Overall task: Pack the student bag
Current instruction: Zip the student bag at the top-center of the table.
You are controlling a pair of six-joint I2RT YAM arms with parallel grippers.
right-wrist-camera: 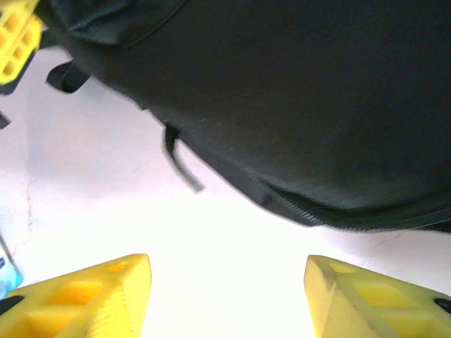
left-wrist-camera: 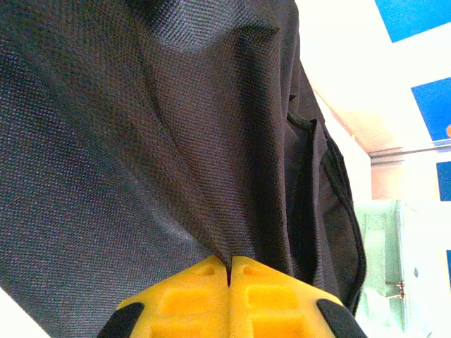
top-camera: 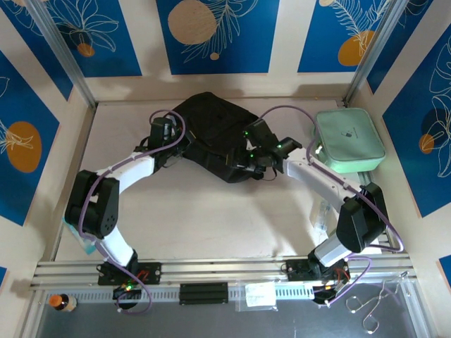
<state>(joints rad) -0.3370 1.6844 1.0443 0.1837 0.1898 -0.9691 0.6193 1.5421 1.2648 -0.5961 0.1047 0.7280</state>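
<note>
1. Blue-patterned walls enclose a beige table (top-camera: 211,218). The student bag (top-camera: 211,130) lies between the left gripper (top-camera: 177,144) and the right gripper (top-camera: 252,163), with a mint-green pouch (top-camera: 349,141) to the right gripper's right.
2. Left wrist: its yellow fingers (left-wrist-camera: 197,296) are pressed together, pinching a fold of bag fabric directly ahead.
3. Right wrist: the fingers are spread wide and empty, with the bag just ahead.

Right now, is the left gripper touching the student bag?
Touching. In the left wrist view, the left gripper is closed on a fold of the student bag, its fabric converging into the pinch.
</note>
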